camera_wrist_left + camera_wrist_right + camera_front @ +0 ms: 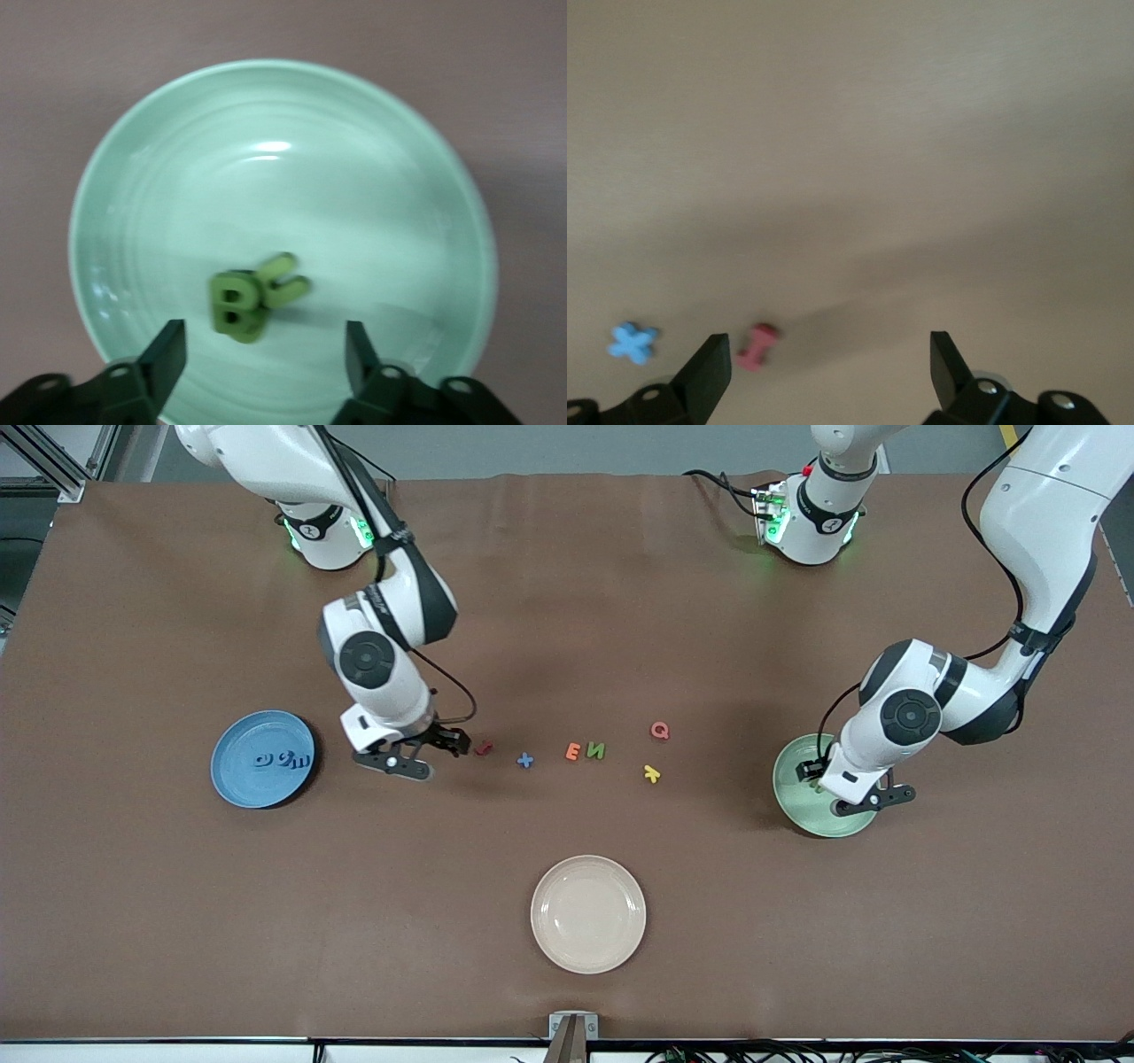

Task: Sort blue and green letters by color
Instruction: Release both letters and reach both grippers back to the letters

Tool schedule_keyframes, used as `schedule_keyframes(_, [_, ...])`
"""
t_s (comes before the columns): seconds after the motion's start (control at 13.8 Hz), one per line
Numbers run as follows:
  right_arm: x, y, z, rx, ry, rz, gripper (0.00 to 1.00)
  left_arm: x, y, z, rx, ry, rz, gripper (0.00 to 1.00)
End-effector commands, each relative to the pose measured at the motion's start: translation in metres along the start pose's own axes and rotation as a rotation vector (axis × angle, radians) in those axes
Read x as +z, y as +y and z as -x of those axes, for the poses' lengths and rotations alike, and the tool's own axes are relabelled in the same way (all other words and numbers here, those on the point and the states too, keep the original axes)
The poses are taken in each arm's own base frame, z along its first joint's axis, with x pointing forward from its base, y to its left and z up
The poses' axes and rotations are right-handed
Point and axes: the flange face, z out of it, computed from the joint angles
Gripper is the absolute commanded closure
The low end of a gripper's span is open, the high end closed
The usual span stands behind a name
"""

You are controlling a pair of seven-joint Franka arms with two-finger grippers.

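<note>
Left arm bent down low at its own end of the table, left gripper (266, 354) fingers spread wide, nothing between them. Right arm reaches toward table centre, right gripper (830, 367) low, jaws wide apart, also holding nothing.

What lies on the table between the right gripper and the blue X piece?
One small red letter lies between the open right gripper and the blue X piece; the rest of the stretch is bare tabletop. The front view shows this, and the right wrist view shows both pieces.
</note>
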Motion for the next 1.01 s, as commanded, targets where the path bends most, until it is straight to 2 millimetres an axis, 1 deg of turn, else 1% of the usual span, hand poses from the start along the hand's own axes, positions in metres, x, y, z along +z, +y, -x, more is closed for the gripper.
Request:
schedule_keyframes(0.0, [0.018, -0.046, -0.003, 0.07, 0.027, -0.008, 0.05, -0.039, 0.04, 0.0, -0.04, 0.06, 0.047, 0.0])
schedule_keyframes(0.14, [0.03, -0.067, 0.007, 0.092, 0.037, -0.008, 0.1, -0.053, 0.076, 0.005, -0.097, 0.074, 0.08, 0.0])
schedule_keyframes(0.29, [0.035, -0.076, 0.013, 0.113, 0.048, -0.018, 0.17, -0.058, 0.108, 0.011, -0.176, 0.071, 0.109, 0.0])
schedule_keyframes(0.43, [0.042, -0.082, 0.021, 0.138, 0.051, -0.023, 0.21, -0.062, 0.137, 0.017, -0.247, 0.066, 0.137, 0.0])
schedule_keyframes(0.51, [0.046, -0.087, 0.026, 0.15, 0.054, -0.024, 0.22, -0.063, 0.153, 0.022, -0.272, 0.059, 0.148, 0.0])
schedule_keyframes(0.58, [0.046, -0.093, 0.028, 0.162, 0.06, -0.032, 0.24, -0.07, 0.169, 0.028, -0.3, 0.065, 0.161, 0.0])
schedule_keyframes(0.65, [0.051, -0.099, 0.03, 0.182, 0.061, -0.03, 0.24, -0.074, 0.184, 0.033, -0.325, 0.065, 0.174, 0.0])
schedule_keyframes(0.87, [0.056, -0.111, 0.036, 0.226, 0.066, -0.035, 0.27, -0.087, 0.225, 0.048, -0.401, 0.03, 0.225, 0.0])
schedule_keyframes(0.94, [0.057, -0.113, 0.039, 0.234, 0.066, -0.035, 0.28, -0.088, 0.234, 0.053, -0.416, 0.017, 0.233, 0.0])
